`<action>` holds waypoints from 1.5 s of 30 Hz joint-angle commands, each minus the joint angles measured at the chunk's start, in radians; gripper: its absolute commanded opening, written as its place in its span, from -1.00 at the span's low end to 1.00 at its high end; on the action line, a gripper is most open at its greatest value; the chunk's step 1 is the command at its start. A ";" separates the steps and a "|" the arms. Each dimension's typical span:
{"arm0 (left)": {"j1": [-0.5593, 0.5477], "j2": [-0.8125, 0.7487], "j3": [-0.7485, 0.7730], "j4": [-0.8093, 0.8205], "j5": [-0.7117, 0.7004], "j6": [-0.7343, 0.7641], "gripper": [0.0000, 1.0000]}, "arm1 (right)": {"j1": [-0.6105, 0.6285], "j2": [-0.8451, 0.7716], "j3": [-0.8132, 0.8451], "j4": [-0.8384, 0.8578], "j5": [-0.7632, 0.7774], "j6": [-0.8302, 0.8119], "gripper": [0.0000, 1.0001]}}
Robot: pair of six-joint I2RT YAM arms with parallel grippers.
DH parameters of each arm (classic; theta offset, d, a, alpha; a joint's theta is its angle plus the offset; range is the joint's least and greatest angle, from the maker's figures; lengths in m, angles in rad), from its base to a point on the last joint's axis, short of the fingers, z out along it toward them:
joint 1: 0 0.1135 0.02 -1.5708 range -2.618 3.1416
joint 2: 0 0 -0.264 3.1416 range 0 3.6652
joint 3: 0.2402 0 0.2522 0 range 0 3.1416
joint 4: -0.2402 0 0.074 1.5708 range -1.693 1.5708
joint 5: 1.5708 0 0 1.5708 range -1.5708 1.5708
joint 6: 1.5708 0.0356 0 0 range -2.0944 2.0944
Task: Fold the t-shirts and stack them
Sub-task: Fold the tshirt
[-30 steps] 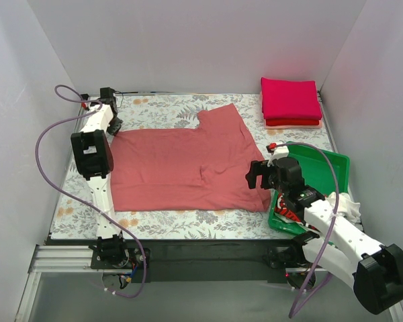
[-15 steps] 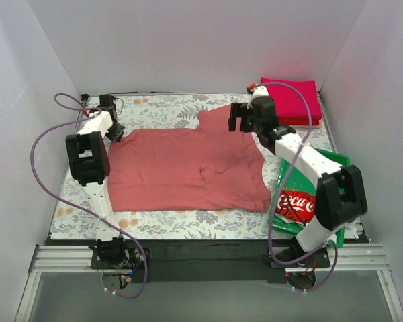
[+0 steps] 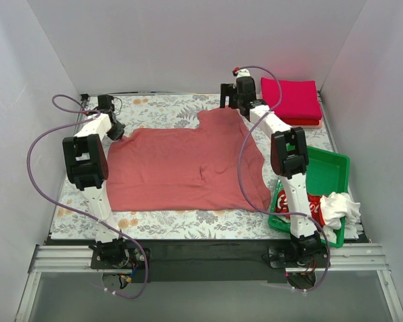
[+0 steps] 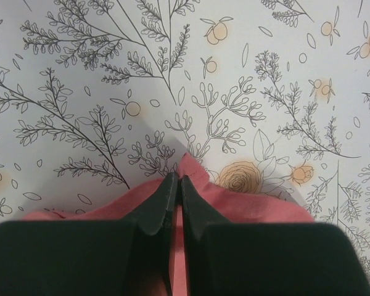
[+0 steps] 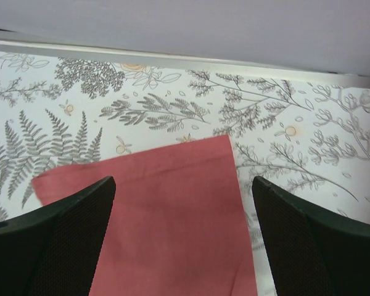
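The partly folded t-shirt [image 3: 181,168] is plain dusty salmon-red on a white counter [image 3: 161,107] printed with grey ferns and orange blossoms. The folded stack [image 3: 292,97] is magenta over red; the green tray [image 3: 332,168] holds a red, white-lettered tee [image 3: 314,208].

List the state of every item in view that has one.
Salmon-red t-shirt: partly folded, near side turned in.
Magenta and red t-shirts: folded, stacked at the far right corner.
Red lettered t-shirt: crumpled in the green tray.
Left gripper: shut on the salmon-red t-shirt's edge.
Right gripper: open, above that shirt's far corner.
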 commanded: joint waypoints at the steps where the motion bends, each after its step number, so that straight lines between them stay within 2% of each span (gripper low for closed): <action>1: -0.004 -0.077 -0.019 0.017 0.003 0.010 -1.00 | -0.019 0.080 0.150 0.030 -0.040 -0.012 0.96; 9: -0.004 -0.113 -0.057 0.025 -0.011 -0.004 -1.00 | -0.037 0.167 0.160 0.175 -0.155 0.097 0.93; 18: -0.004 -0.127 -0.065 0.032 0.000 -0.007 -1.00 | -0.049 0.243 0.184 0.212 -0.148 0.142 0.89; 23: -0.004 -0.132 -0.063 0.035 0.006 -0.009 -1.00 | -0.049 0.269 0.201 0.231 -0.207 0.153 0.81; 26: -0.004 -0.136 -0.068 0.035 0.003 -0.012 -1.00 | -0.051 0.276 0.198 0.231 -0.232 0.162 0.48; 31: -0.004 -0.143 -0.070 0.037 0.007 -0.012 -1.00 | -0.049 0.255 0.162 0.231 -0.252 0.150 0.10; 32: -0.002 -0.143 -0.070 0.037 0.009 -0.013 -1.00 | -0.049 0.249 0.154 0.231 -0.246 0.150 -0.01; 33: -0.004 -0.143 -0.070 0.037 0.008 -0.013 -1.00 | -0.049 0.243 0.139 0.231 -0.241 0.150 -0.21; 35: -0.005 -0.143 -0.073 0.038 0.009 -0.013 -1.00 | -0.051 0.238 0.135 0.229 -0.223 0.151 -0.31; 36: -0.004 -0.143 -0.071 0.037 0.009 -0.013 -1.00 | -0.051 0.240 0.137 0.231 -0.220 0.150 -0.48; 38: -0.004 -0.141 -0.071 0.037 0.011 -0.012 -1.00 | -0.049 0.241 0.140 0.229 -0.200 0.154 -0.61; 39: -0.004 -0.141 -0.071 0.038 0.009 -0.012 -1.00 | -0.051 0.237 0.138 0.229 -0.195 0.154 -0.92; 40: -0.004 -0.143 -0.073 0.037 0.008 -0.010 -1.00 | -0.051 0.237 0.137 0.229 -0.189 0.156 -0.97; 45: -0.004 -0.150 -0.071 0.040 0.009 -0.009 -1.00 | -0.048 0.212 0.149 0.229 -0.194 0.122 -0.97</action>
